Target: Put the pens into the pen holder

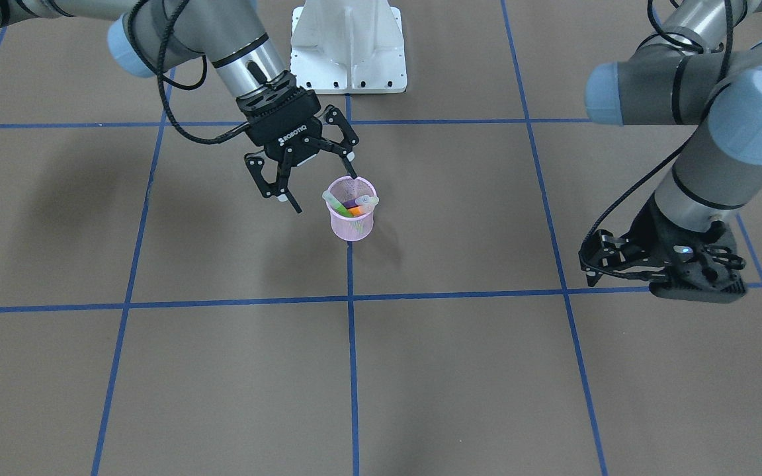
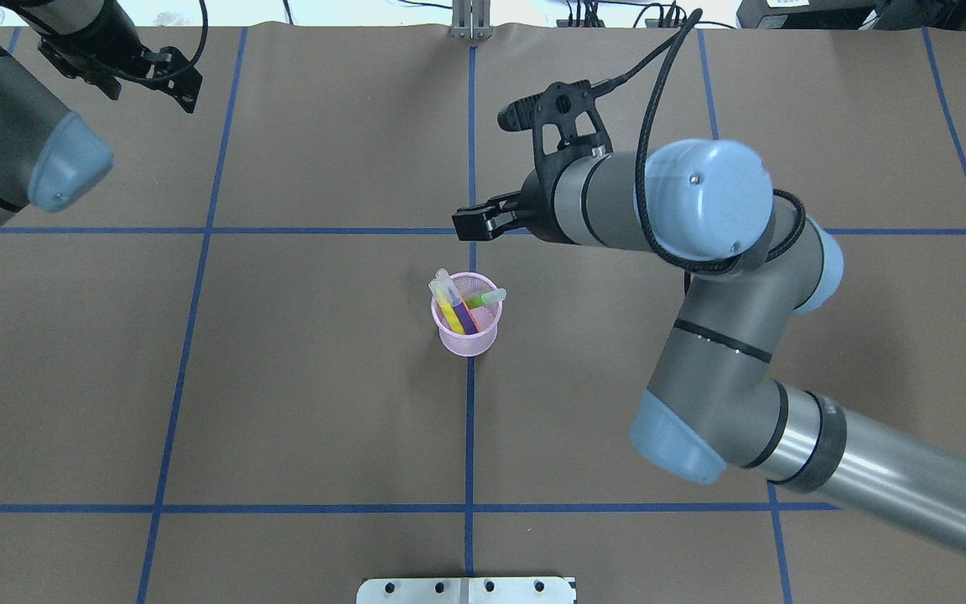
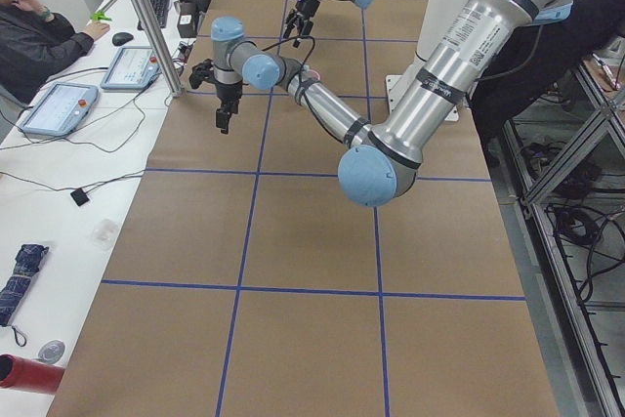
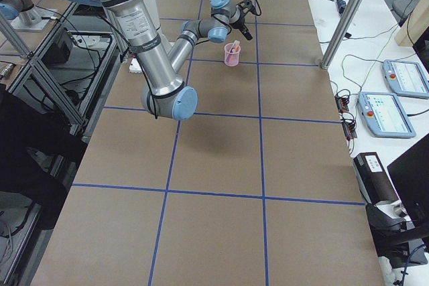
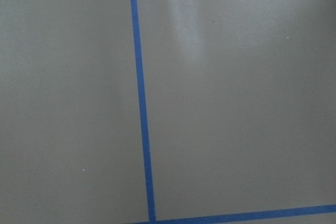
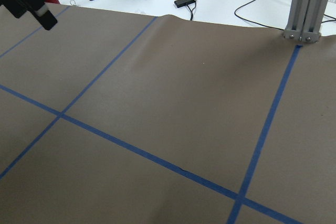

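Pen holder point(image 1: 352, 223): small, round, pink wire mesh, slightly tapered, see-through at the sides. Stands upright near the middle of the table point(image 1: 487, 383), right on a blue tape line point(image 1: 352, 357) running away from the robot, between two crossing lines. Holds all three pens, each tilted, with a whitish translucent cap poking up past the rim. Green pen point(image 1: 338, 207) leans toward the robot's right. Purple pen point(image 1: 353, 202) and orange pen point(image 1: 357, 211) lean the opposite way, side by side, caps close together at the other rim.

Right gripper point(image 1: 326, 194): hangs above the holder, slanted downward. Fingers spread wide, nothing pinched between them. Shows the left gripper's black fingertips point(image 6: 31, 3) in the corner of its own wrist view, over bare paper.

Left gripper point(image 1: 591, 268): well apart from the holder, out toward the robot's left and farther from the robot. Seen side-on only; fingers spread wide. Looks down on brown paper and tape in its wrist view.

White base point(image 1: 348, 46): at the table's robot-side edge, in line with the same tape line. Person point(image 3: 29, 36): seated beside the table in the left view.
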{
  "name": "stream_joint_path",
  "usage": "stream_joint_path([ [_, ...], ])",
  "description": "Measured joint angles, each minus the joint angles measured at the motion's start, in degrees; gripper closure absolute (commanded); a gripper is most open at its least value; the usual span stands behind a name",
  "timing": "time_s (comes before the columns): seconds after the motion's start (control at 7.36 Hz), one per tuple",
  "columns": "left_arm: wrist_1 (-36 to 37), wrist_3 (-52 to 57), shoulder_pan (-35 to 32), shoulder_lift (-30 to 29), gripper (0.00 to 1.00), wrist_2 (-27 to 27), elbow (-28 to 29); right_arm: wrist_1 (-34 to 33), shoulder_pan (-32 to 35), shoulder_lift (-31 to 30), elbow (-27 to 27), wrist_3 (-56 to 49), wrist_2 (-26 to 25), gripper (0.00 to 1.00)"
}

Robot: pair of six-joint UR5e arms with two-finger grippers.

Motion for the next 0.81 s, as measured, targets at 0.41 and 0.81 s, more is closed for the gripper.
stream_joint_path([
  [0.41, 8.6, 23.0, -9.2, 0.1, 0.0, -2.3, 2.3, -16.0, 13.6, -1.5, 2.5, -7.0, 15.0, 0.0],
  [0.81, 8.1, 35.3, -17.9, 8.0, 0.0, -6.1, 5.6, -21.4, 20.5, -14.2, 6.0, -17.8, 17.0, 0.0],
])
